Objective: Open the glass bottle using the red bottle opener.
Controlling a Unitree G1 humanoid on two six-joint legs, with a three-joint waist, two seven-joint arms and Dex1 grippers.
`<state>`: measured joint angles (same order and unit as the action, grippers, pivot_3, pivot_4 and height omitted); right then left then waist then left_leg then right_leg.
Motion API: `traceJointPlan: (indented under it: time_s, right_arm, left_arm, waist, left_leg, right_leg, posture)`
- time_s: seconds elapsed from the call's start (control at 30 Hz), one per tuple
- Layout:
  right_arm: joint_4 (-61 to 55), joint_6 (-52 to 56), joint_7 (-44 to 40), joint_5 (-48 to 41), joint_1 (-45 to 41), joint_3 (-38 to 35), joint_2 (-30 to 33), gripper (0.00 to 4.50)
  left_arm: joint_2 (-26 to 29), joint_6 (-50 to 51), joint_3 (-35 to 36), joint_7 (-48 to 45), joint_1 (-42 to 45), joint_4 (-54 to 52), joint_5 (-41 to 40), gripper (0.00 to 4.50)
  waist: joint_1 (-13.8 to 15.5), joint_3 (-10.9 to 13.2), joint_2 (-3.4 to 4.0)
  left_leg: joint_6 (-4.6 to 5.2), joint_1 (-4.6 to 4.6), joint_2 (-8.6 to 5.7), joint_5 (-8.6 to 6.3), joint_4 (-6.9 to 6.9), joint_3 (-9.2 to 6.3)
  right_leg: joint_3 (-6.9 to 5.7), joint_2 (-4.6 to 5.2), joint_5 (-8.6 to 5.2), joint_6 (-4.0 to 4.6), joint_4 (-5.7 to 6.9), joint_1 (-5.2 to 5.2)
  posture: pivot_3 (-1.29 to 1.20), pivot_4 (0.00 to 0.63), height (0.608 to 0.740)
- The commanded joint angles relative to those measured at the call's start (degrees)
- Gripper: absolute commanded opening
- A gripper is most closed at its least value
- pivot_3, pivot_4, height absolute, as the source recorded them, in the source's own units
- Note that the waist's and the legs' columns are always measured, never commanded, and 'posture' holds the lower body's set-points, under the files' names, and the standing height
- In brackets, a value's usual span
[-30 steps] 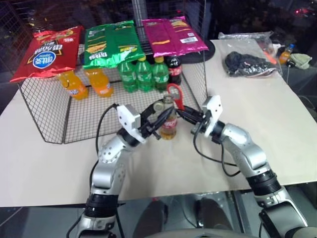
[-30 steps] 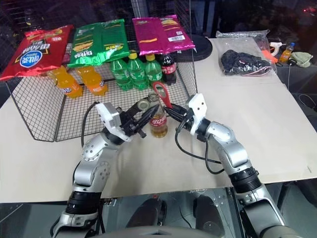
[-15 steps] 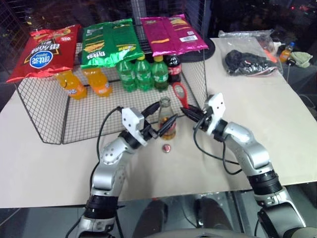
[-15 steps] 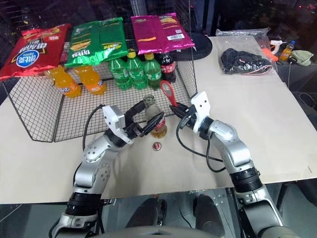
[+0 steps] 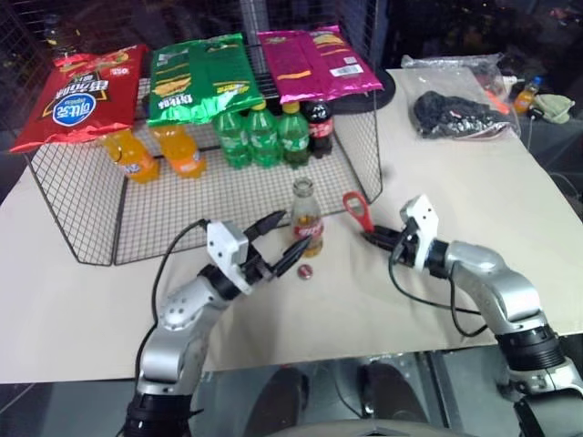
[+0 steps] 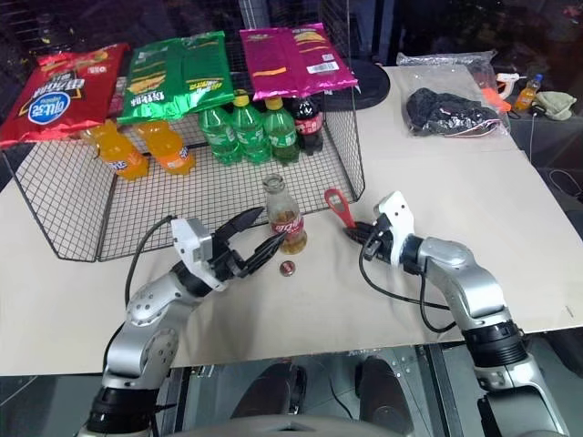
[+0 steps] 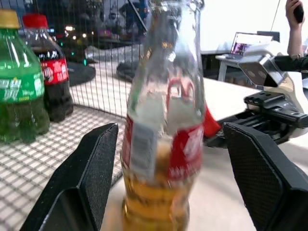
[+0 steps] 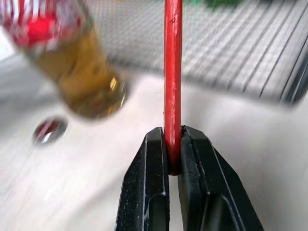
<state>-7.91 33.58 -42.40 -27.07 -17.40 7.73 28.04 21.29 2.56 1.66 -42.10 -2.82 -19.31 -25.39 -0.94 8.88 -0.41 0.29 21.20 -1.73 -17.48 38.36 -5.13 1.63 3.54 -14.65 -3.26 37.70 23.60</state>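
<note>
Cap (image 5: 305, 271) now off glass bottle (image 5: 307, 217), lying on counter (image 5: 474, 173) mid-frame; left end effector (image 5: 276, 244) spread wide, backed off empty; right end effector (image 5: 372, 238) clamped on red bottle opener (image 5: 357, 210), lowered away; opening judged done.

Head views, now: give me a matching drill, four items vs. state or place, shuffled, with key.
Items:
1. bottle
2. opener
3. cap
4. left gripper

States:
A. lying on the table in front of the bottle
B. open, fingers apart, not touching the bottle
C. upright, uncapped, standing free
D. clamped by its handle in the right gripper

Pairs: 1-C, 2-D, 3-A, 4-B
</note>
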Motion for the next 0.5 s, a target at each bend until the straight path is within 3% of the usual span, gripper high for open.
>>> traceJointPlan:
  time_s: [0.03, 0.27, 0.4, 0.5]
  right_arm:
    - [-5.04, 4.81, -1.33, -3.79, 0.75, -2.37, 1.39, 1.2]
    - [-7.02, 9.94, -2.72, -6.69, 3.48, -6.53, 6.36, 4.45]
    - [-5.45, 3.21, -5.1, -1.98, 7.83, -7.25, 10.66, 4.45]
    - [-3.03, -4.95, -5.96, -1.03, 10.44, -10.96, 9.74, 4.45]
  left_arm:
    - [2.35, -0.27, 2.97, -0.68, -4.13, -3.92, -1.4, 3.59]
    - [6.19, 0.55, 8.4, -0.73, -12.13, -5.12, -2.77, 3.59]
    - [7.95, 1.92, 11.83, -0.4, -16.38, -4.71, -3.03, 3.59]
    - [9.38, 2.53, 14.48, -2.22, -19.73, -4.22, -4.18, 3.59]
  waist:
    - [-0.02, 0.01, 0.01]
    - [0.4, 0.02, 0.0]
    - [0.37, 0.03, 0.0]
    - [0.34, 0.02, -0.03]
  left_leg:
    - [0.0, -0.01, 0.01, 0.0, -0.01, 0.0]
    - [0.28, 0.02, -0.02, -0.16, 0.01, -0.02]
    - [0.3, 0.03, -0.02, -0.17, 0.0, 0.0]
    - [0.32, 0.01, 0.0, -0.19, 0.0, -0.01]
  right_leg:
    - [0.0, 0.01, 0.0, 0.0, 0.0, 0.0]
    - [-0.06, 0.05, 0.0, 0.0, -0.05, -0.03]
    - [-0.06, 0.05, -0.01, -0.01, -0.09, -0.03]
    - [-0.08, 0.02, -0.01, -0.01, -0.09, -0.05]
  posture:
    - [0.0, 0.15, 0.74]
    - [0.0, 0.15, 0.74]
    - [0.0, 0.15, 0.74]
    - [0.0, 0.15, 0.74]
